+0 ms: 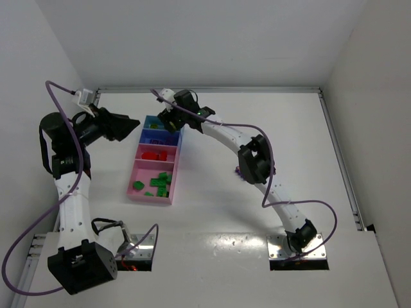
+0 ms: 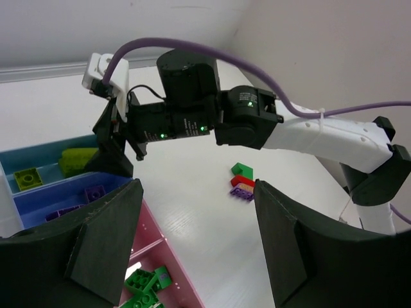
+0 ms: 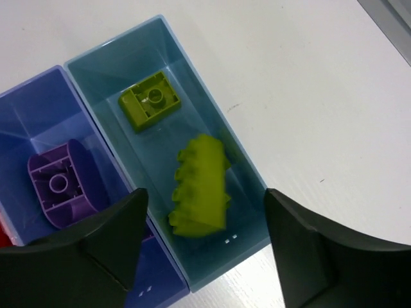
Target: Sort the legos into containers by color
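We note left gripper (image 2: 198,196) and right gripper (image 3: 204,200) both spread empty; the stuck lego stack (image 2: 242,182) looks light, rigid, slick, so pinch its flat sides.

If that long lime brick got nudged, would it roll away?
Probably not: the lime brick has blocky sides and studs, so it should slide or tip. It looks like stiff, light plastic, and the blue tray would contain it.

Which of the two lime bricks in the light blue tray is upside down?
The smaller brick: its hollow underside faces up. The longer brick lies on its side, studs pointing sideways.
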Tool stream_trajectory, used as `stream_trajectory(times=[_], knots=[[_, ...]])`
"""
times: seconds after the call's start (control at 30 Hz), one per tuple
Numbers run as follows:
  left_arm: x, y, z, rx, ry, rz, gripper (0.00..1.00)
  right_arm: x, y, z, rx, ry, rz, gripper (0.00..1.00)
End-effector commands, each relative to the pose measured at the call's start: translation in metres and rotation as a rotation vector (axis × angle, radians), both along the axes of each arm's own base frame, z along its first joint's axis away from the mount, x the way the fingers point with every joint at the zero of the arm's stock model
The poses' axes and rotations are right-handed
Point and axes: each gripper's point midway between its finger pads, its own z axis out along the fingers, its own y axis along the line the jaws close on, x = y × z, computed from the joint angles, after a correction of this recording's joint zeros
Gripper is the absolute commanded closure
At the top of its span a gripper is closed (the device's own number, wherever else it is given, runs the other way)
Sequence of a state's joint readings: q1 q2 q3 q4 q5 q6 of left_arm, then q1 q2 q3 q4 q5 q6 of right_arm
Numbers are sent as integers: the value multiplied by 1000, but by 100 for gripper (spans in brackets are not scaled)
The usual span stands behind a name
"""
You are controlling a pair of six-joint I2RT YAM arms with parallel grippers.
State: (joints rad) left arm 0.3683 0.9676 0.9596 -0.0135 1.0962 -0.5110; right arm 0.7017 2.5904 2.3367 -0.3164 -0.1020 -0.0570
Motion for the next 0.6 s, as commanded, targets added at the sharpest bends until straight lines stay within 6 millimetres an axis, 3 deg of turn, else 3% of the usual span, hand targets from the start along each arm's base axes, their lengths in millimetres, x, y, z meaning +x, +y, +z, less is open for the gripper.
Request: stream_trajectory(times=[0.0, 0.03, 0.07, 0.13, 0.2, 0.23, 0.27, 0.33, 0.37, 0.4, 0.43, 0.47, 0.5, 0.53, 0.57], knots=[[-4, 0, 10, -6, -39, -7, 24, 13, 11, 43, 50, -117, -30, 24], [-2, -1, 6, -13, -35, -16, 24, 13, 10, 59, 65, -135, -30, 22], [-2, -1, 9, -18, -40, -17, 24, 13, 10, 59, 65, -135, -30, 20], [-3, -2, 11, -35, -43, -27, 24, 15, 4, 93, 98, -173, -40, 20], [-4, -4, 6, -56, -30, -38, 24, 8, -3, 111, 113, -159, -28, 20], [-5, -5, 6, -92, -7, -40, 24, 9, -17, 150, 147, -200, -45, 20], [-6, -6, 12, -87, -51, -53, 24, 2, -25, 151, 142, -176, -28, 20], [-10, -13, 13, -103, -60, -76, 24, -2, -55, 158, 130, -138, -35, 20], [-8, -16, 12, -103, -59, -87, 24, -14, -70, 197, 167, -165, -20, 20], [-9, -19, 10, -101, -51, -99, 24, -19, -83, 206, 160, -165, -23, 20], [-8, -25, 7, -100, -33, -122, 24, -24, -109, 193, 107, -119, -38, 20], [-5, -28, -3, -96, -3, -127, 24, -31, -124, 196, 88, -107, -40, 20], [-3, -31, -7, -90, 3, -121, 24, -45, -144, 223, 91, -136, -50, 20], [-3, -43, -9, -78, 8, -142, 24, -54, -173, 196, 25, -60, -71, 21], [-1, -47, -21, -48, 30, -136, 24, -64, -190, 193, 17, -23, -79, 21]])
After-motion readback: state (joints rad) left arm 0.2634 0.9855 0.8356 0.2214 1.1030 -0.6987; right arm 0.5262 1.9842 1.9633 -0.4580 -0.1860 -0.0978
